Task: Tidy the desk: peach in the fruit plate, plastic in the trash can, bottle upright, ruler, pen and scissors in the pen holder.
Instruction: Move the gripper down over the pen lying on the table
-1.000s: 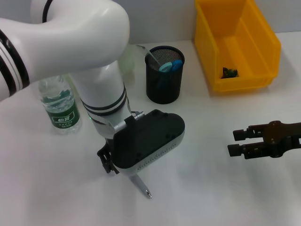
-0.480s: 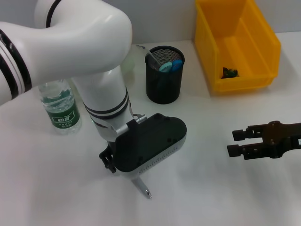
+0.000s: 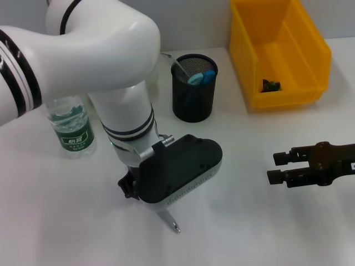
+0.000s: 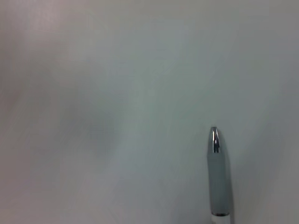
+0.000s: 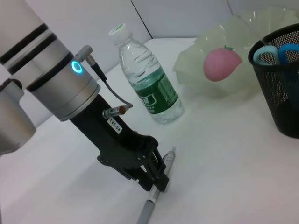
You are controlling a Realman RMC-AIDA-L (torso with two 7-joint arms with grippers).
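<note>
A silver pen (image 5: pixel 152 200) (image 3: pixel 169 220) lies on the white table, its tip showing in the left wrist view (image 4: pixel 218 172) and below the arm. My left gripper (image 5: pixel 158 176) stands over its middle, part open. The peach (image 5: pixel 222 63) rests in the translucent fruit plate (image 5: pixel 196 56). Beside the left arm the bottle (image 3: pixel 69 130) stands upright. The black mesh pen holder (image 3: pixel 193 97) holds blue-handled scissors (image 3: pixel 201 77) and a ruler (image 3: pixel 178 67). A small dark scrap of plastic (image 3: pixel 270 85) lies in the yellow trash can (image 3: pixel 310 55). My right gripper (image 3: pixel 274 168) hovers open at the right.
The left arm's white body (image 3: pixel 94 50) hides most of the fruit plate in the head view. Bare table lies between the two grippers and along the front edge.
The left arm's wrist has shifted slightly down over the pen. The pen tip and the right gripper have stayed where they were.
</note>
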